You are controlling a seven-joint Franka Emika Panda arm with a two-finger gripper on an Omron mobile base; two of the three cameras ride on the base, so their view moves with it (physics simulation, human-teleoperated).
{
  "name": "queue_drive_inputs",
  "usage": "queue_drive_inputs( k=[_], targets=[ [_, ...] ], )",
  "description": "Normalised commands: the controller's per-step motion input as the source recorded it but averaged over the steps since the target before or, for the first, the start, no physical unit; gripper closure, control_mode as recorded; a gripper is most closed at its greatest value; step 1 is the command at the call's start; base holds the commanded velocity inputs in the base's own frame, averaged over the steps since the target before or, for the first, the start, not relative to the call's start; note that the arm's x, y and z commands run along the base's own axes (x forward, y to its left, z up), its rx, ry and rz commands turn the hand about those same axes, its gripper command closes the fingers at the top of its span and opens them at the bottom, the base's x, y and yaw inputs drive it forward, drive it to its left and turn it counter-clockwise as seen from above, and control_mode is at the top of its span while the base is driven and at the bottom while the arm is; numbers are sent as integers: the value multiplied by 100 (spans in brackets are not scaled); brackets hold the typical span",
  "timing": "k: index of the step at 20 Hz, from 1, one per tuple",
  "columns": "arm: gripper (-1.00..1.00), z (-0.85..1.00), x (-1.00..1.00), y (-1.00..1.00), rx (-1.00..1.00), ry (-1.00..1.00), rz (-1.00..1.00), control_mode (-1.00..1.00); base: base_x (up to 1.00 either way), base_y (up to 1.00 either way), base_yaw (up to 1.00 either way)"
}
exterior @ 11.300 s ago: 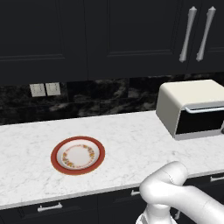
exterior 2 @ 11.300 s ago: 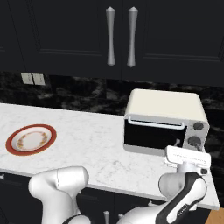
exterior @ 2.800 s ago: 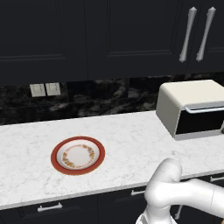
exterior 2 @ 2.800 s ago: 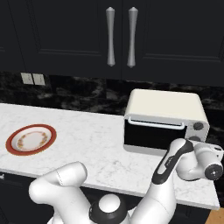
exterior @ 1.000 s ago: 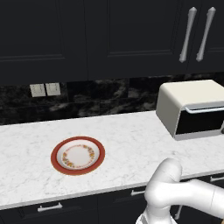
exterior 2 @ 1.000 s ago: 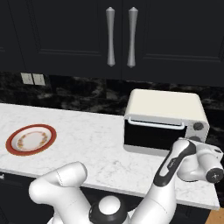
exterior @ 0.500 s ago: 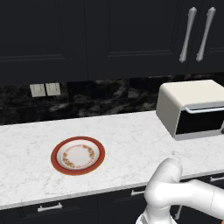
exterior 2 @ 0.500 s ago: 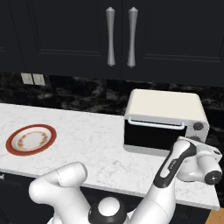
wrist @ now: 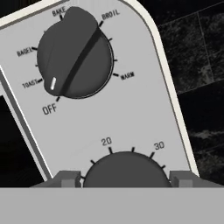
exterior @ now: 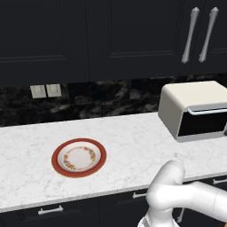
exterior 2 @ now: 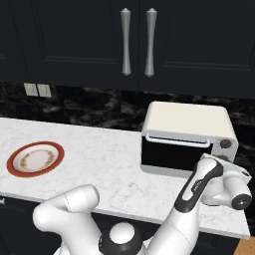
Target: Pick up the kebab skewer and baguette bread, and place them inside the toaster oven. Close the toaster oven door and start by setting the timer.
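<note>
Two dark finger tips [wrist: 71,178] of the gripper [wrist: 126,179] rise at the bottom of the hand view, spread wide either side of the lower timer dial [wrist: 126,169], gripping nothing. Above, at upper left, the mode knob [wrist: 74,53] points near OFF. The toaster oven [exterior 2: 187,139] sits right of centre in the right base view, its door [exterior 2: 172,153] shut.

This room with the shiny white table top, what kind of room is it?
It looks like a kitchen. There is a white marble counter with dark cabinets above it, a cream toaster oven with dials, and a red-rimmed plate set out.
</note>
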Motion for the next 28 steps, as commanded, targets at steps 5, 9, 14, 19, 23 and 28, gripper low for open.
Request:
queue_drive_inputs(
  k=[5, 9, 14, 19, 23, 28],
  targets=[
    [100, -3, -12, 0, 19, 19, -2, -100, 0, 0, 0],
    [100, -4, -11, 0, 14, 22, -3, -100, 0, 0, 0],
    [100, -9, -4, 0, 9, 11, -1, -100, 0, 0, 0],
    [100, -19, -3, 0, 6, -3, 0, -100, 0, 0, 0],
    [100, -33, -9, 1, 20, -1, -4, -100, 0, 0, 0],
    [100, -26, -7, 11, 24, 6, -9, -100, 0, 0, 0]
  ],
)
